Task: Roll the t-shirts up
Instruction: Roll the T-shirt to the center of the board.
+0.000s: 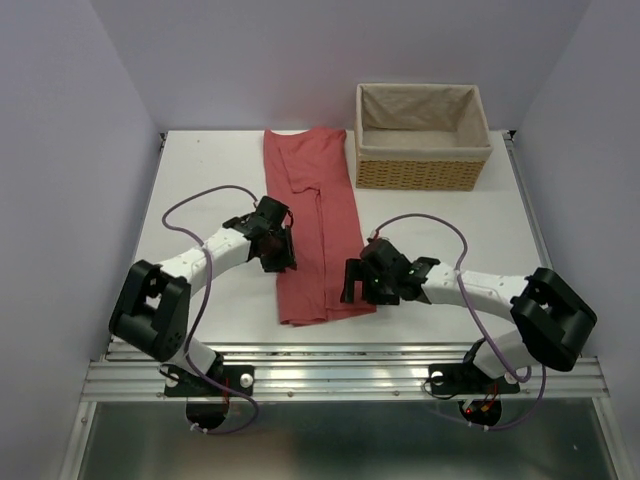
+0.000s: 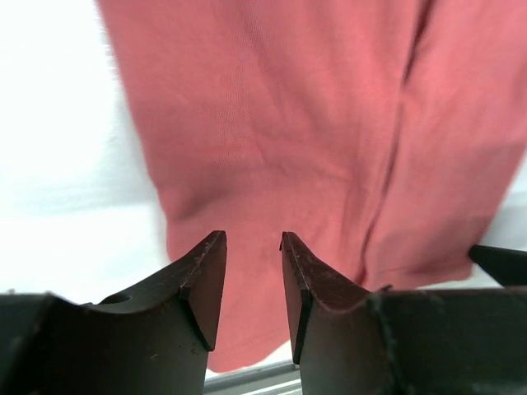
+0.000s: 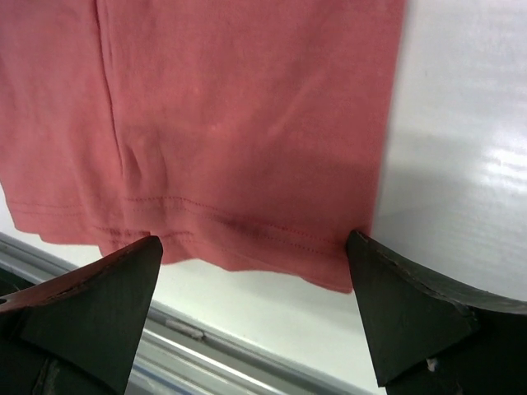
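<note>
One salmon-red t-shirt (image 1: 315, 220) lies folded lengthwise into a long narrow strip, running from the table's back edge towards the front. My left gripper (image 1: 281, 248) hangs over the strip's left edge at mid-length. In the left wrist view its jaws (image 2: 251, 239) stand partly open above the cloth (image 2: 313, 123), with nothing between them. My right gripper (image 1: 356, 281) sits at the strip's near right corner. In the right wrist view it is wide open (image 3: 254, 239), its fingers straddling the stitched hem (image 3: 247, 222) without gripping it.
A lined wicker basket (image 1: 420, 172) stands at the back right, just right of the shirt's far end. The white table (image 1: 200, 190) ends in a metal rail (image 1: 340, 375) at the front. Walls close in on both sides.
</note>
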Robot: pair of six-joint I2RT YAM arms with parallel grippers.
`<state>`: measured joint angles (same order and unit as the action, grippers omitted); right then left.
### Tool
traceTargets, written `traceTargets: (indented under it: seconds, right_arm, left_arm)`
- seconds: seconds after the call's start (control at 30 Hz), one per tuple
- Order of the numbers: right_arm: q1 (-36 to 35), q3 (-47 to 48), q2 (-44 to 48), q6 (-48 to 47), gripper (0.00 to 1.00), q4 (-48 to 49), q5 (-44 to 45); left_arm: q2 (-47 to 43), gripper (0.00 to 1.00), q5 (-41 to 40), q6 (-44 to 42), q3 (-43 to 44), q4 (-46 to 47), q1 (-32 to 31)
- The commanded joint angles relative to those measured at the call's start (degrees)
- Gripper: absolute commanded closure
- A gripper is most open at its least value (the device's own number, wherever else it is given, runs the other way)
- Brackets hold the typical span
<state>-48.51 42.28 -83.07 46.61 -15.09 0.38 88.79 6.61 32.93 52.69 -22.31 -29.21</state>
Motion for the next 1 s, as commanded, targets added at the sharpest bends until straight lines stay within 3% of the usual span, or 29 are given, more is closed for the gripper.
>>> traceTargets:
  seconds: [0.0, 0.1, 0.27, 0.4, 0.43, 0.47, 0.7, 0.97]
  right_arm:
    - [-0.97, 1.22, 4.39, 0.59, 0.00, -8.80, 6.97]
    - [-0.36, 2.72, 6.51, -1.87, 0.00, -10.48, 9.73]
    - [5.44, 2.02, 6.78, -4.95, 0.00, -10.31, 6.03]
    - [9.66, -0.26, 7.83, -5.83, 0.00, -7.94, -2.63]
    - [10.36, -0.97, 8.09, -5.74, 0.00, -7.15, -4.41]
    - [11.06, -1.58, 8.18, -5.57, 0.00, -5.66, -5.99]
    - [11.77, -5.72, 7.66, -2.32, 0.13, -0.29, -13.82]
    - [11.77, -8.44, 5.55, -0.91, 0.28, 3.04, -16.20]
  left_arm:
    - [-8.45, 0.55, -4.15, 1.43, 3.13, -6.33, 0.03]
    - [-11.88, 0.53, -4.94, 3.81, 0.58, -7.75, 0.03]
    - [-16.98, 0.52, -3.01, 12.15, -9.17, -6.88, -0.14]
    - [-21.11, 0.49, -3.80, 16.64, -14.18, -8.10, -0.49]
    - [-22.25, 0.45, -3.54, 17.16, -15.50, -8.28, -0.50]
    - [-22.87, 0.29, -2.75, 17.43, -16.03, -8.02, -0.50]
    - [-24.99, 0.29, 1.47, 19.36, -20.34, -3.37, -0.58]
    - [-25.51, 0.30, 7.62, 20.25, -23.86, 1.03, -1.72]
